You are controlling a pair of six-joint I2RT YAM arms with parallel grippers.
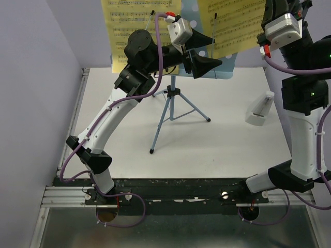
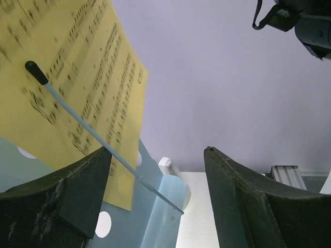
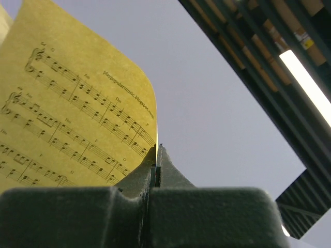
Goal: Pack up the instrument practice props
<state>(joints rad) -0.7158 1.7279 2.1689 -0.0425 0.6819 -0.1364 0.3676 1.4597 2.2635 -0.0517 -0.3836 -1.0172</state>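
Working far back on the table [image 1: 232, 155], at the upright music stand [image 1: 173, 93]. Pinching the right yellow page [image 1: 235, 26] with the right gripper [image 3: 156, 155] fully closed; holding the left gripper [image 2: 158, 150] wide and empty beside the same page. Probably best easing it slowly from under the thin wire [image 1: 214, 31], not tearing.

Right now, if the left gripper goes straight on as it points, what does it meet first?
Most likely the light-blue music stand, whose desk edge lies low between the open fingers; the yellow page sits left of that line. Depth is unclear.
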